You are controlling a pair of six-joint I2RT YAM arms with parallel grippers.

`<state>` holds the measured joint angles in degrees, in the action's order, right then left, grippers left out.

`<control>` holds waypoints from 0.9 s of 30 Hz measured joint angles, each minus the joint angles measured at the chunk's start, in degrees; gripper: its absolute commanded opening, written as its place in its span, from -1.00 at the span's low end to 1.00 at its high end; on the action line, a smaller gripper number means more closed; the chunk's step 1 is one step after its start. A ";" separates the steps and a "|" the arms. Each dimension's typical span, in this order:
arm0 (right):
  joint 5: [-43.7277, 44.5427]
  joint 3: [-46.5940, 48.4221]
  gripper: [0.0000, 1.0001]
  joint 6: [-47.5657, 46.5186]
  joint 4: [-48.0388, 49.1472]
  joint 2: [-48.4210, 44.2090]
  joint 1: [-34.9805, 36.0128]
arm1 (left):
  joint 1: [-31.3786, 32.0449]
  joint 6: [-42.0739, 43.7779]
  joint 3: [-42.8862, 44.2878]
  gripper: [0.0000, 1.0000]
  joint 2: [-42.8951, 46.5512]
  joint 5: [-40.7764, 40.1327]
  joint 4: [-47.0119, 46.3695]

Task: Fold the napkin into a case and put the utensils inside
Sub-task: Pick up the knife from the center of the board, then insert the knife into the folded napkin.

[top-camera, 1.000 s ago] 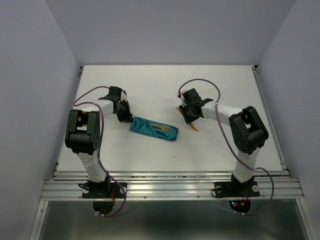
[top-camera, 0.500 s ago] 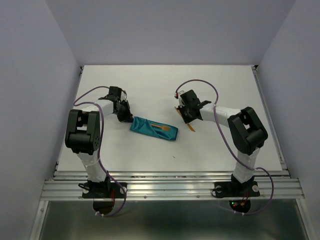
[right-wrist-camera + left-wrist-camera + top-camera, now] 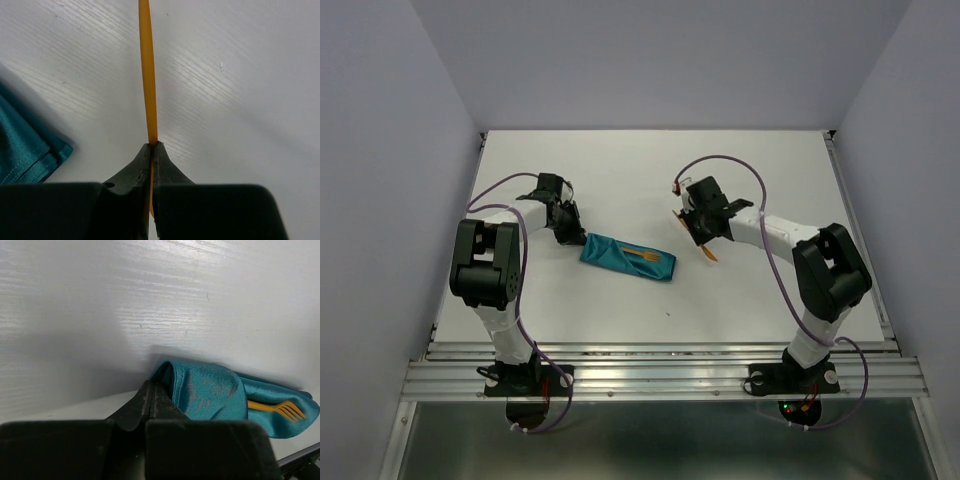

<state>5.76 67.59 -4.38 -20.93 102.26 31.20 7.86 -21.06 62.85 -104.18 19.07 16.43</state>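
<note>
The teal case [image 3: 620, 256] lies flat at mid-table with the orange fork [image 3: 642, 256] resting on it, tines toward its right end. In the left wrist view the case [image 3: 215, 390] shows a raised left end and the fork [image 3: 280, 409]. My left gripper [image 3: 570, 230] is shut at that left end, its tips [image 3: 152, 385] on the cloth edge. My right gripper [image 3: 699, 229] is shut on the second orange utensil [image 3: 146, 75], just right of the case, whose corner [image 3: 25, 145] shows at the left. The utensil's ends stick out either side of the fingers [image 3: 706, 251].
The white table [image 3: 760, 300] has a raised rail along its near edge [image 3: 660, 375]. Grey walls close in the back and both sides. A small dark speck [image 3: 668, 314] lies in front of the case.
My right gripper, now holding the utensil, shifted slightly left and then back right, and its elbow swung right. The left gripper, the case and the fork have not moved.
</note>
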 measured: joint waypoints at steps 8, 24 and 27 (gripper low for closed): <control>0.17 2.80 -0.99 -2.95 -5.53 -1.66 2.10 | 0.00 0.02 0.00 -0.97 0.00 0.00 0.02; 2.01 8.85 -0.99 -8.55 -13.88 1.33 16.98 | -0.04 0.09 -1.03 -0.96 1.05 -0.31 0.52; 2.01 8.85 -0.99 -9.20 -15.02 1.86 18.32 | -0.04 0.24 -1.03 -0.96 1.18 -0.61 1.03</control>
<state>7.77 76.44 -13.58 -35.94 104.12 49.52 7.81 -20.82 61.82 -103.00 18.46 17.45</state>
